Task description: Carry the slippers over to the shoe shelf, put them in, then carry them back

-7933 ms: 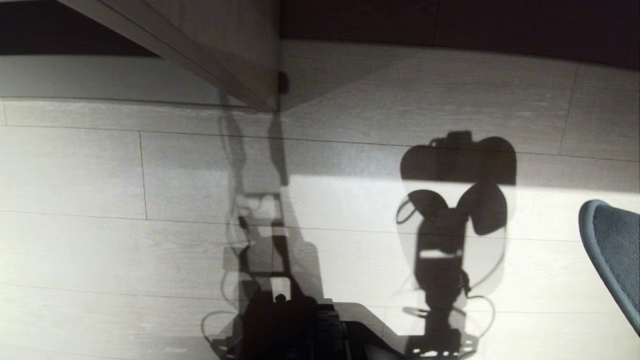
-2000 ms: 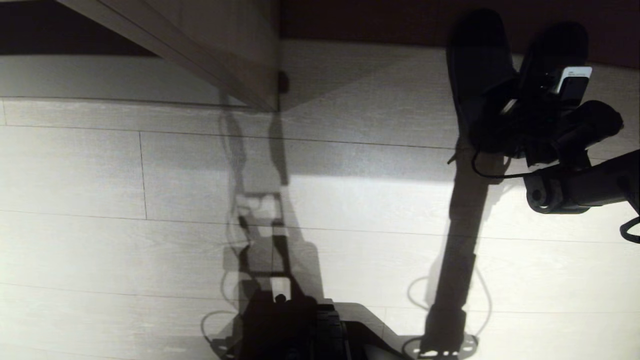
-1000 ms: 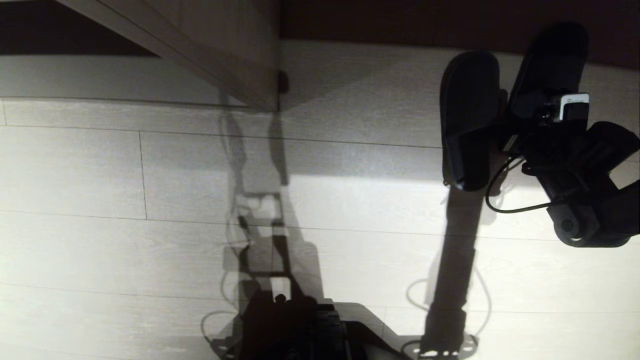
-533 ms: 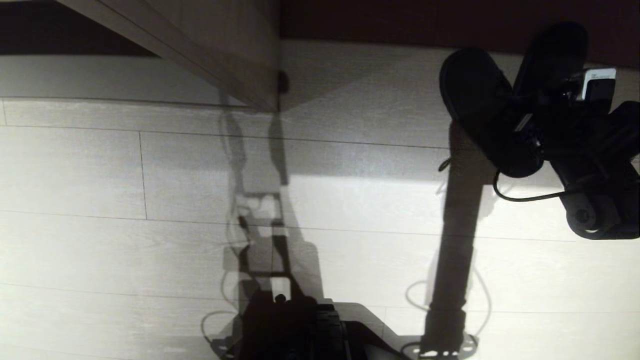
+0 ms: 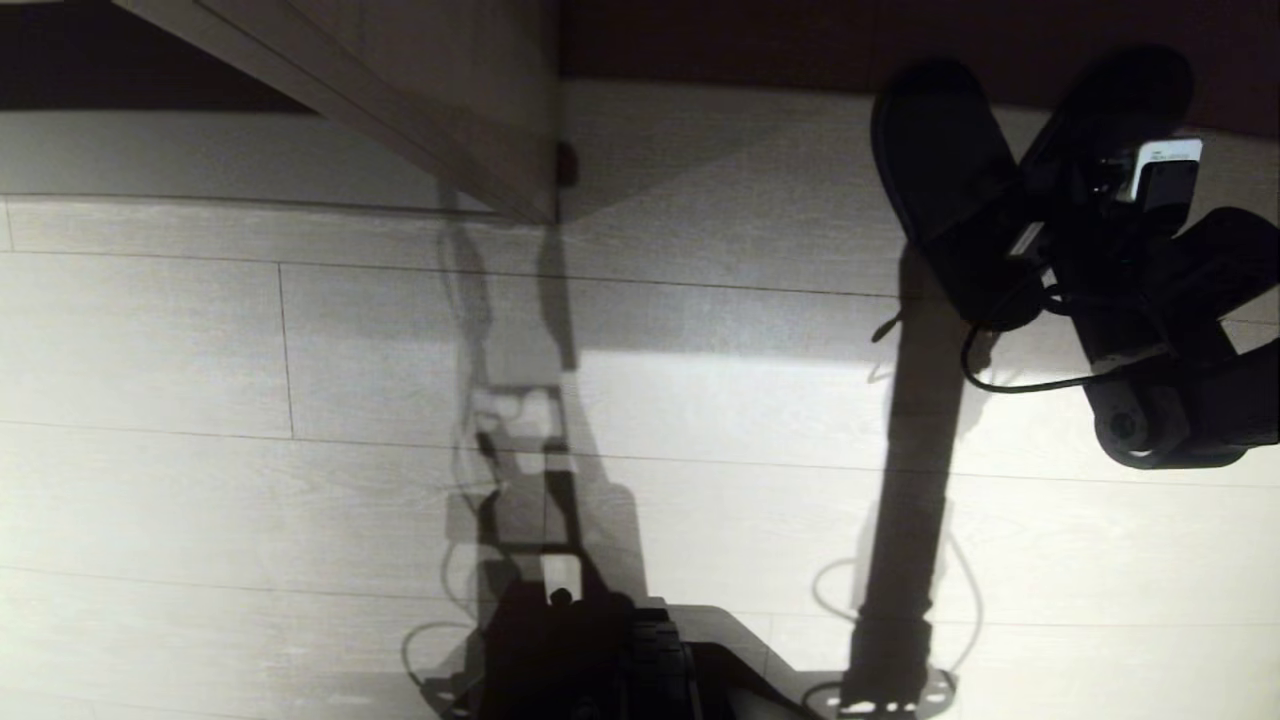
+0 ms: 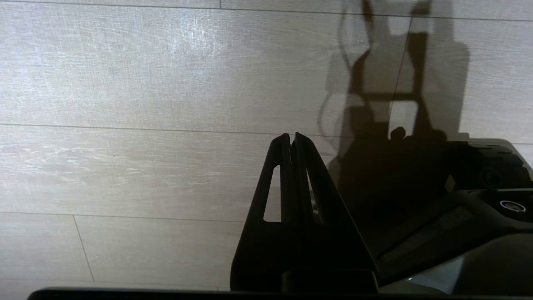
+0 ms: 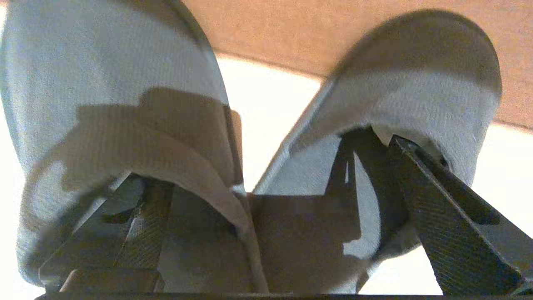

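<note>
The slippers are dark, soft and backless; one (image 5: pixel 940 170) and the other (image 5: pixel 1120 90) fan out in a V at the upper right of the head view. My right gripper (image 5: pixel 1040 200) carries them with one finger tucked into each. In the right wrist view the fingers (image 7: pixel 433 208) run under the uppers of the left slipper (image 7: pixel 104 62) and the right slipper (image 7: pixel 416 83). The toes reach over the shoe shelf's pale base board (image 5: pixel 750 150) towards its dark back (image 5: pixel 800 40). My left gripper (image 6: pixel 291 135) is parked high over the floor, shut and empty.
The shelf's vertical divider (image 5: pixel 450 100) slants down at the upper left of centre. Pale plank floor (image 5: pixel 250 450) fills the foreground, crossed by the arm's long shadow (image 5: pixel 910 480). My base (image 5: pixel 600 660) shows dark at the bottom edge.
Over the last few seconds my right gripper brought the slippers well down and across to the base board, and the left slipper swung and tilted. The left arm has not moved.
</note>
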